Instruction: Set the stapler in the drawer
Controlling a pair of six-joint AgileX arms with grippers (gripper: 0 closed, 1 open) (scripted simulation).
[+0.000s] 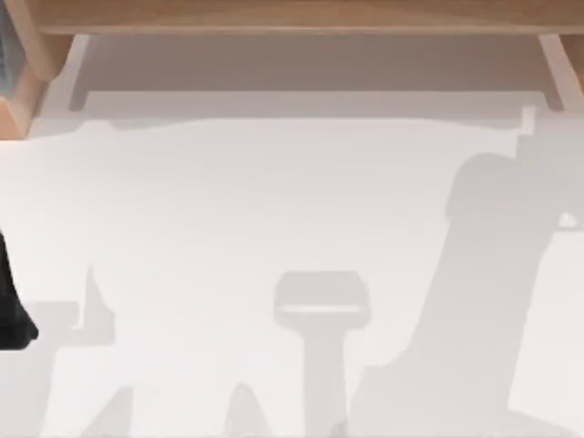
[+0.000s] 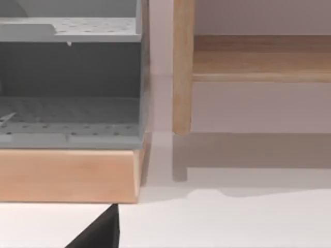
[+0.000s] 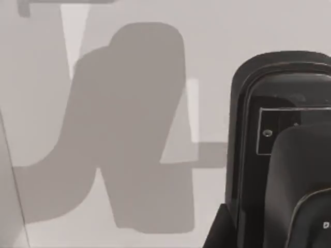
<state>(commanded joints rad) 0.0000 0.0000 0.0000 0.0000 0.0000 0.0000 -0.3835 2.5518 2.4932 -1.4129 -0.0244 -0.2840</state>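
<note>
A: Where's your left arm?
B: Your left arm point(image 1: 13, 306) sits at the surface's point(image 1: 274, 201) left edge; gripper state, cannot tell.
A: Drawer?
B: Your left wrist view has a grey perforated drawer unit point(image 2: 70, 111) on a wooden base point(image 2: 67, 175), beside a wooden post point(image 2: 182, 67).
A: Right side?
B: Your right wrist view shows black arm housing point(image 3: 279, 150) over the white surface.

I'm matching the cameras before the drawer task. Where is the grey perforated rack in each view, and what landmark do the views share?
Top view: the grey perforated rack is a sliver at the far left edge, near the top, above its wooden base.
Left wrist view: the rack looms large on that base, beside a wooden post.
Right wrist view: white table with shadows.
Shared landmark: the white table.
</note>
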